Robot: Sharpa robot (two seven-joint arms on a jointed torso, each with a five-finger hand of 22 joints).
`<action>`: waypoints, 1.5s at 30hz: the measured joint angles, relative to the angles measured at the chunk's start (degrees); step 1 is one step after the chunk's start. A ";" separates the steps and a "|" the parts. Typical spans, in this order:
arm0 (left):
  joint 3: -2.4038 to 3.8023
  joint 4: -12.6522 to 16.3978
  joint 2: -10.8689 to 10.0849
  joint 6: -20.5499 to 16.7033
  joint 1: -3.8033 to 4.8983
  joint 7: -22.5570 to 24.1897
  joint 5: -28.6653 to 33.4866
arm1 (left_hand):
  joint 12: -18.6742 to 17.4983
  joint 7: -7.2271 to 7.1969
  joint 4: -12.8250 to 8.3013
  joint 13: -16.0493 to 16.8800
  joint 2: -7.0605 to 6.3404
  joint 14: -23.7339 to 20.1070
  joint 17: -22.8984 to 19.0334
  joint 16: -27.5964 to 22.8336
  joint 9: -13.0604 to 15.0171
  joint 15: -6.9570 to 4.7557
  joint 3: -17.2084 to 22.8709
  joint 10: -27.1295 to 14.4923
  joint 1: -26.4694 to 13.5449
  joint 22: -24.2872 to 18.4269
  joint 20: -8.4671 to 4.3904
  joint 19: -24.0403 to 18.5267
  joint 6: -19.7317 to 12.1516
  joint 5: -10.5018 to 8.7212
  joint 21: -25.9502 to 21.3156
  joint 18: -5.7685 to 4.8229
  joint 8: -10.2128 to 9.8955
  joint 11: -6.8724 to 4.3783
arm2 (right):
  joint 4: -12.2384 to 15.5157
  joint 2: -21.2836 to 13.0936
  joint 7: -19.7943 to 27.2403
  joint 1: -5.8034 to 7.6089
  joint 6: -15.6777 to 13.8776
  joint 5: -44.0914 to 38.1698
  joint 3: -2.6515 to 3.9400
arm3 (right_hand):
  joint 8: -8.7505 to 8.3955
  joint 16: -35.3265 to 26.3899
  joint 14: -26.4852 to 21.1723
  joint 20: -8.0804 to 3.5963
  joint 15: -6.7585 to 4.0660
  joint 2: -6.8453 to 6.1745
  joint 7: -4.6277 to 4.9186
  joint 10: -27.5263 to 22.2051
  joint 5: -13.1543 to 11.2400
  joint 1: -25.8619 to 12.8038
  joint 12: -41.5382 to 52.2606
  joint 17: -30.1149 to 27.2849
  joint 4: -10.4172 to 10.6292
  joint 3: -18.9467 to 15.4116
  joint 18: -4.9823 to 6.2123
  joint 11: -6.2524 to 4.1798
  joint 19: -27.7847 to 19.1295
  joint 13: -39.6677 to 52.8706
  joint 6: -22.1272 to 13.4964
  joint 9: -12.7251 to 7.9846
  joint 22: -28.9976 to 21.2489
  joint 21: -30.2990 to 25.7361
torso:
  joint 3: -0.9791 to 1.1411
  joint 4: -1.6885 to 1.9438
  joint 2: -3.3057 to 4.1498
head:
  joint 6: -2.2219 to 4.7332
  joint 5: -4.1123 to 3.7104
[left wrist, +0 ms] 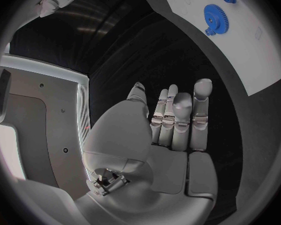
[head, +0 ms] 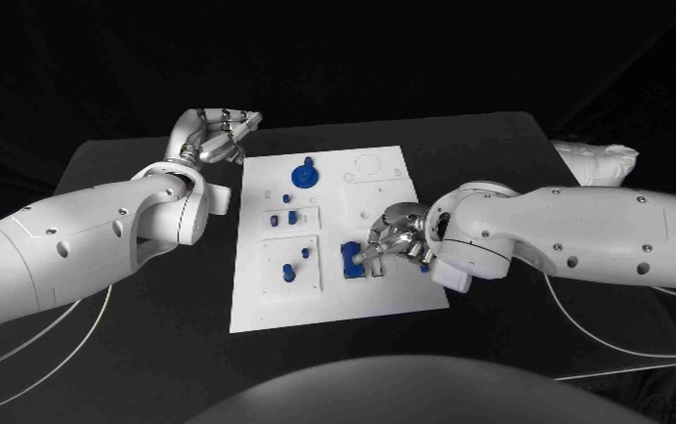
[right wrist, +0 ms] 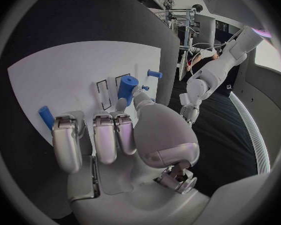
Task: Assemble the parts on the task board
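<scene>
On the black bench, the robot's right hand (head: pixel 399 243) pinches a small blue plastic cylinder (right wrist: pixel 127 87) over the near right part of the flat white task board (head: pixel 380 292), beside a blue block (head: pixel 351 258). Its left hand (head: pixel 219 136) hovers off the board's far left corner, fingers apart, holding nothing. The cylinder looks light, stiff and slick; a grip around its sides seems safest.

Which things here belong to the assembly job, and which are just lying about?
Belonging to the job:
- task board
- blue gear at the board's far end
- small blue parts on the board's left side
- blue part under the right hand

Lying about:
- white bundle at the table's far right
- left hand, empty, off the board
</scene>
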 measured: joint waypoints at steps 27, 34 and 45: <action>0.00 0.01 0.03 0.03 0.00 -0.03 -0.01 | 0.00 0.00 0.00 -0.02 0.00 0.00 0.00 0.00 -0.01 0.00 0.00 0.00 0.00 -0.01 0.00 0.00 0.00 0.00 0.00 0.00 0.00 0.00 | 4.08 -2.37 3.29 -0.31 -1.59 -0.21 -0.01 | -0.99 0.00 -0.17 -0.50 -0.58 0.91 -0.94 -0.20 0.14 1.42 0.00 0.04 0.15 0.64 0.00 -0.62 -0.04 0.03 1.36 1.65 -0.01 0.00 | -0.02 -0.06 -0.03 | 0.00 0.23; 0.00 -0.03 0.11 0.09 0.00 -0.03 -0.01 | 0.00 0.00 0.00 -0.02 0.00 0.00 0.00 0.00 -0.01 0.00 0.00 0.00 0.00 -0.01 0.00 0.00 0.00 0.00 0.00 0.00 0.00 0.00 | 3.42 -1.82 1.84 -0.51 -1.04 -0.50 -0.01 | -1.24 0.00 0.04 -0.82 -0.79 0.92 -0.97 0.00 0.23 2.60 0.01 0.04 -0.68 1.10 0.00 -0.82 0.00 0.15 1.80 1.92 0.01 0.00 | -0.04 -0.06 -0.05 | 0.00 0.07; 0.02 -0.12 0.13 0.16 0.00 -0.04 -0.01 | 0.00 0.00 0.00 -0.03 0.00 0.00 0.00 0.00 -0.01 0.00 0.00 0.00 0.00 -0.01 0.00 0.00 0.00 0.00 0.00 0.00 0.00 0.00 | 1.46 -0.29 0.57 -0.59 -0.38 -0.94 -0.01 | -1.24 0.00 0.03 -0.82 -0.79 1.00 -0.97 0.00 0.23 2.68 0.02 0.03 -0.68 1.10 0.00 -0.81 0.00 0.11 1.80 1.98 0.04 0.00 | -0.04 -0.03 -0.08 | 0.00 -0.14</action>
